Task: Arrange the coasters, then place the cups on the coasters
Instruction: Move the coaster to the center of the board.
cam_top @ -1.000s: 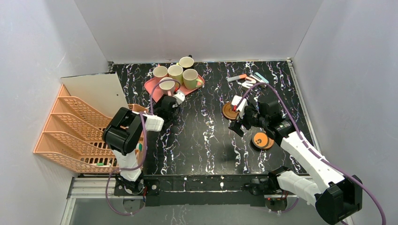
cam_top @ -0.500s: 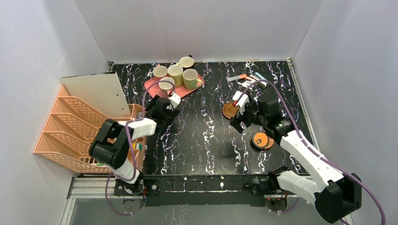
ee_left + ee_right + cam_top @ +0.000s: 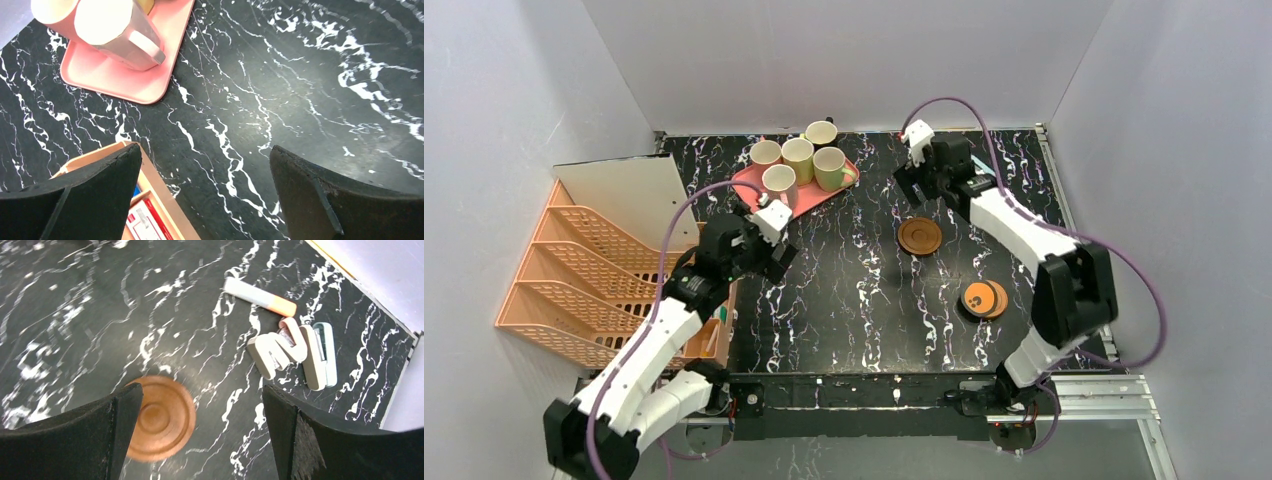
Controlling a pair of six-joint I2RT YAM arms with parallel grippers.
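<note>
Five cups stand on the pink tray [image 3: 749, 190] at the back: pink [image 3: 765, 153], yellow-green [image 3: 797, 155], green [image 3: 829, 166], pale pink [image 3: 778, 182] and dark brown [image 3: 821, 132]. A ringed brown coaster [image 3: 919, 236] lies alone mid-table, and a small stack of coasters [image 3: 984, 298] lies nearer, to the right. My left gripper [image 3: 774, 252] is open and empty, just in front of the tray. The left wrist view shows the pale pink cup [image 3: 120, 30] past the open gripper [image 3: 205, 152]. My right gripper [image 3: 913, 186], open and empty, hovers behind the ringed coaster [image 3: 160, 417], which is blurred beside its left finger [image 3: 90, 440].
An orange file rack [image 3: 574, 280] with a white board [image 3: 629, 200] fills the left side. A small orange box [image 3: 155, 200] holding packets sits by my left finger. A marker [image 3: 260, 297], a white zigzag piece [image 3: 272, 350] and a stapler-like item [image 3: 320, 355] lie at the back right.
My left gripper has opened and risen, away from the pale pink cup on the tray. The right arm swung from over the ringed coaster toward the back.
</note>
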